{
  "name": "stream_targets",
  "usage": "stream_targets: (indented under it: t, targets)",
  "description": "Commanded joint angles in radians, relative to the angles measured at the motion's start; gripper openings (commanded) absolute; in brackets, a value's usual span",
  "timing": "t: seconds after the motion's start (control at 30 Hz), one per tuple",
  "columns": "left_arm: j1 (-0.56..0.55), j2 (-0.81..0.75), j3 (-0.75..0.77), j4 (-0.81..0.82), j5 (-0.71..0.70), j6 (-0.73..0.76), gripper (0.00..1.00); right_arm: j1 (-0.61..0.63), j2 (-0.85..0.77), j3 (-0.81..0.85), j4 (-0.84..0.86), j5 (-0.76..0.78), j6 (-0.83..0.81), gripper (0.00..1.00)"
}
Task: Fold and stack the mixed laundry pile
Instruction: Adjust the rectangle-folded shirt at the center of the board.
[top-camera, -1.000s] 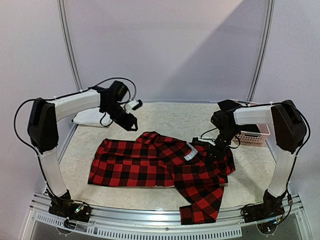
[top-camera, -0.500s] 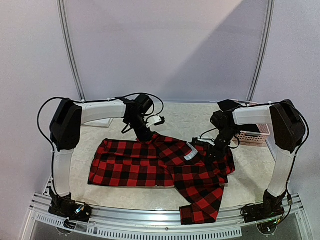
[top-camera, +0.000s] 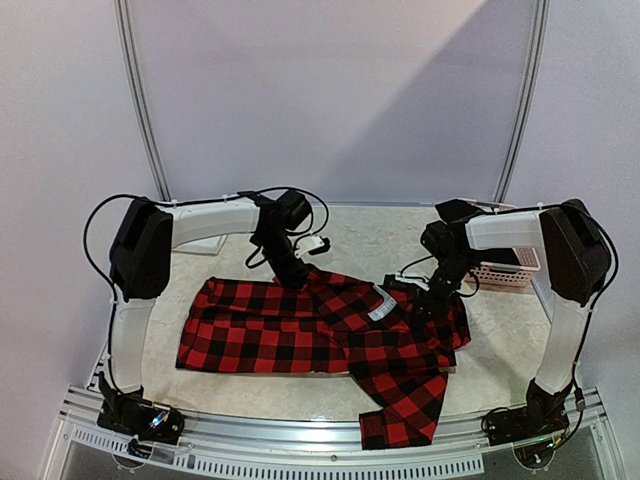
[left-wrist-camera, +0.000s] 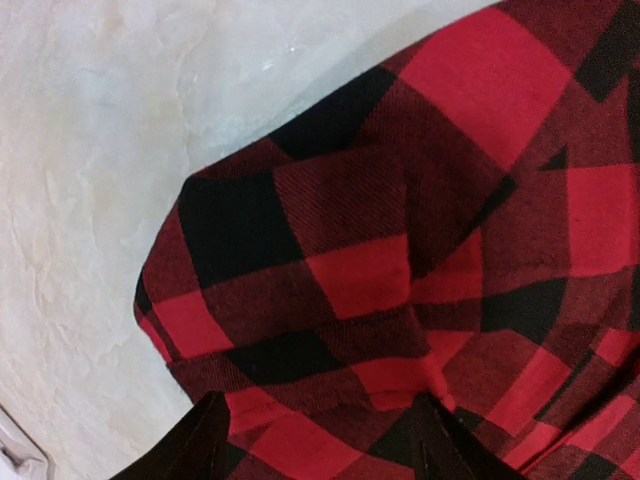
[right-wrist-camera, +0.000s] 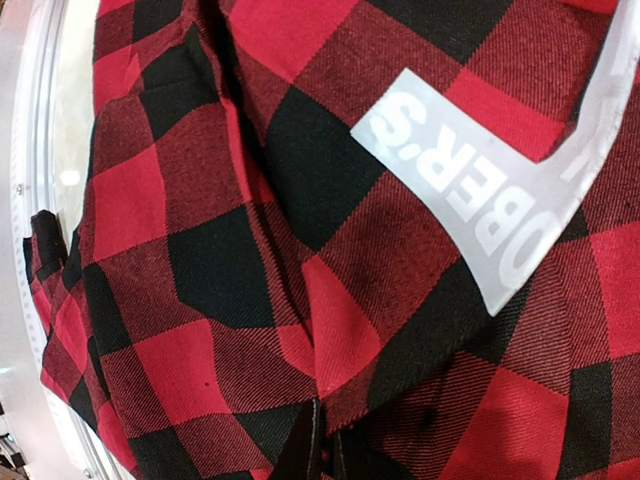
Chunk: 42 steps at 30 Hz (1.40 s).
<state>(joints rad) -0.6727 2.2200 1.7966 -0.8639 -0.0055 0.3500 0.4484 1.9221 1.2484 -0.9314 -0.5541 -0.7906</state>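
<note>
The red-and-black checked flannel shirt (top-camera: 270, 330) lies spread across the table, one sleeve trailing toward the near edge. My left gripper (top-camera: 296, 274) is down at the shirt's far edge. In the left wrist view its dark fingers (left-wrist-camera: 200, 445) stand apart, open, with a raised fold of flannel (left-wrist-camera: 380, 250) between them. My right gripper (top-camera: 432, 300) is on the shirt's right side. In the right wrist view it (right-wrist-camera: 322, 450) is shut on a pinched fold of flannel (right-wrist-camera: 200, 220) beside a white printed label (right-wrist-camera: 480, 190). A white cloth (top-camera: 200, 243) lies at the back left, partly hidden by the left arm.
A small pink perforated basket (top-camera: 505, 270) stands at the right edge of the table, behind the right arm. The pale marbled tabletop (top-camera: 360, 235) shows beyond the shirt. A metal rail (top-camera: 320, 440) runs along the near edge.
The left arm has moved a little to the right and lowered onto the shirt's far edge. The right arm has not moved.
</note>
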Motion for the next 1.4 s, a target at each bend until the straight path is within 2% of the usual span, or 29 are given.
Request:
stream_targets:
  t: [0.0, 0.1, 0.27, 0.6, 0.73, 0.83, 0.9, 0.93, 1.03, 1.23, 1.37]
  targets:
    - [-0.011, -0.143, -0.057, 0.012, 0.062, -0.087, 0.64, -0.005, 0.024, 0.014, 0.031, 0.022, 0.034, 0.05]
    - [-0.013, -0.140, -0.051, 0.021, 0.098, -0.129, 0.65, -0.005, 0.041, 0.028, 0.038, 0.033, 0.050, 0.05]
    - [-0.014, -0.048, 0.004, 0.018, 0.069, -0.178, 0.65, -0.006, 0.063, 0.054, 0.063, 0.092, 0.097, 0.04]
    - [-0.014, 0.035, 0.068, -0.056, 0.069, -0.188, 0.60, -0.026, 0.092, 0.067, 0.106, 0.152, 0.169, 0.04]
    - [-0.015, 0.048, 0.092, -0.085, 0.037, -0.168, 0.46, -0.025, 0.088, 0.068, 0.113, 0.158, 0.184, 0.07]
    - [-0.013, 0.041, 0.129, -0.123, 0.009, -0.117, 0.23, -0.028, 0.083, 0.062, 0.114, 0.156, 0.187, 0.08]
    - [-0.012, 0.012, 0.125, -0.115, 0.009, -0.078, 0.04, -0.029, 0.079, 0.058, 0.117, 0.154, 0.188, 0.09]
    - [-0.011, -0.014, 0.112, -0.098, -0.025, -0.062, 0.00, -0.031, 0.076, 0.056, 0.117, 0.154, 0.187, 0.10]
    - [-0.014, -0.116, 0.034, -0.029, -0.067, 0.012, 0.00, -0.034, 0.070, 0.050, 0.123, 0.157, 0.186, 0.10]
    - [-0.022, -0.409, -0.249, 0.208, -0.171, 0.230, 0.00, -0.037, 0.076, 0.047, 0.133, 0.184, 0.192, 0.09]
    - [-0.030, -0.577, -0.417, 0.262, -0.093, 0.362, 0.00, -0.042, 0.081, 0.044, 0.138, 0.196, 0.198, 0.09]
